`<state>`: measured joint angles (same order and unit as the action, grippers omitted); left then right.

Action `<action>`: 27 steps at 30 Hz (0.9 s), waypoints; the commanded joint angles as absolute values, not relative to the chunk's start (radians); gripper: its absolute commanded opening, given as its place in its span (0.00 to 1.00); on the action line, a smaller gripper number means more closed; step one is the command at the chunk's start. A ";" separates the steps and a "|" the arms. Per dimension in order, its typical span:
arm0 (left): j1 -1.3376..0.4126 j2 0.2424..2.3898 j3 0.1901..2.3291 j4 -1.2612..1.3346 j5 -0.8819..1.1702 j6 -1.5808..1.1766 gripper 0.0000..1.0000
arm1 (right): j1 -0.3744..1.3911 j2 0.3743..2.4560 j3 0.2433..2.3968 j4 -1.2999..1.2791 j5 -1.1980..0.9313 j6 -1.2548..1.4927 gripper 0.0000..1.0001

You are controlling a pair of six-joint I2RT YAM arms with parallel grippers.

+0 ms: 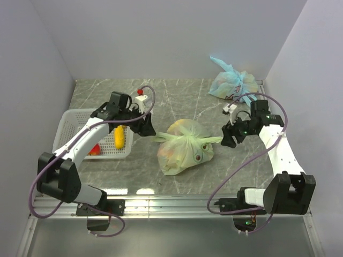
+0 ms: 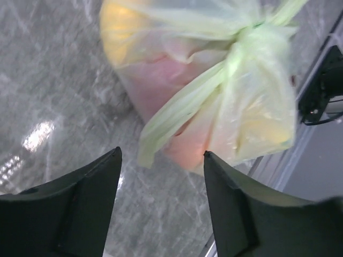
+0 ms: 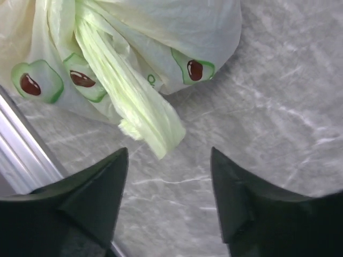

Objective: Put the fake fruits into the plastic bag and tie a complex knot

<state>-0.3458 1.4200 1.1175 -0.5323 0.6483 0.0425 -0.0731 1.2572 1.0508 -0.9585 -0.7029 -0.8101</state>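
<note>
The plastic bag, pale yellow-green with avocado prints, lies at the table's middle. Pink and orange-yellow fake fruits show through it. Its knot is tied on top, with a handle end sticking out to each side. My left gripper is open just left of the left end, nothing between its fingers. My right gripper is open just right of the right end, also holding nothing. A yellow corn cob and a red fruit lie in the basket.
A white slotted basket stands at the left. A light blue tied bag sits at the back right. A small white and red part is mounted on the left arm's wrist. An aluminium rail runs along the near edge.
</note>
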 commanded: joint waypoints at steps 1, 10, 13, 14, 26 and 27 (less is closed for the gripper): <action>-0.362 1.367 1.196 -0.569 0.739 0.116 0.69 | -0.012 1.215 1.103 -0.985 -0.609 -0.859 0.77; -0.405 1.333 1.198 -0.631 0.666 0.426 0.99 | 0.149 1.132 1.048 -0.868 -0.483 -0.923 0.90; -0.422 1.374 1.190 -0.646 0.654 0.579 0.99 | 0.199 1.172 1.057 -0.824 -0.451 -0.931 0.90; -0.431 1.390 1.190 -0.634 0.631 0.638 0.99 | 0.205 1.186 1.058 -0.813 -0.442 -0.936 0.90; -0.528 1.643 1.232 -0.505 0.511 0.793 0.73 | 0.264 1.302 0.996 -0.730 -0.336 -1.032 0.82; -0.531 1.649 1.233 -0.497 0.508 0.785 0.70 | 0.264 1.307 0.986 -0.709 -0.331 -1.026 0.81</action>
